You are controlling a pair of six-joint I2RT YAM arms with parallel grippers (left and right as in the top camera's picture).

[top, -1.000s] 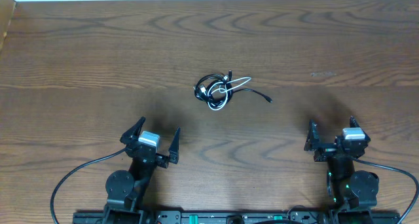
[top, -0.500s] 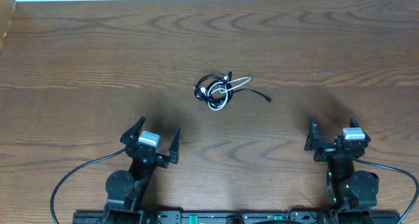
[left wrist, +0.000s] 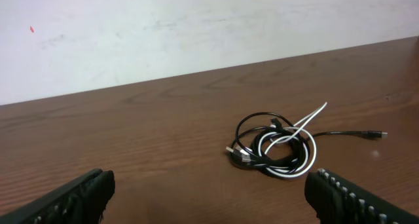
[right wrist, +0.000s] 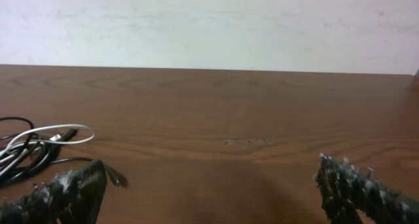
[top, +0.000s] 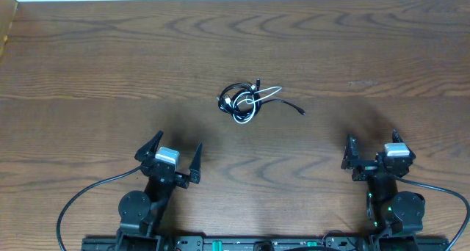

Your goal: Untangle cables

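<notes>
Gaping wide, left pincer [top: 179,140] and right pincer [top: 372,138] face cables [top: 242,104] the right-wrist view crops.

Left gripper [top: 180,139], right gripper [top: 371,136]: black, pointed fingers [left wrist: 340,194] with ridged inner faces. Silver-grey block [top: 167,156] atop each wrist. Round black joints [top: 134,205]. Thick black wires [top: 110,180] trail from bases.

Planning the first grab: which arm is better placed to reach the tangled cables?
Left. The cables lie nearer the left gripper, whose wrist view shows them ahead between its open jaws; the right gripper sees them only at its left edge.
</notes>
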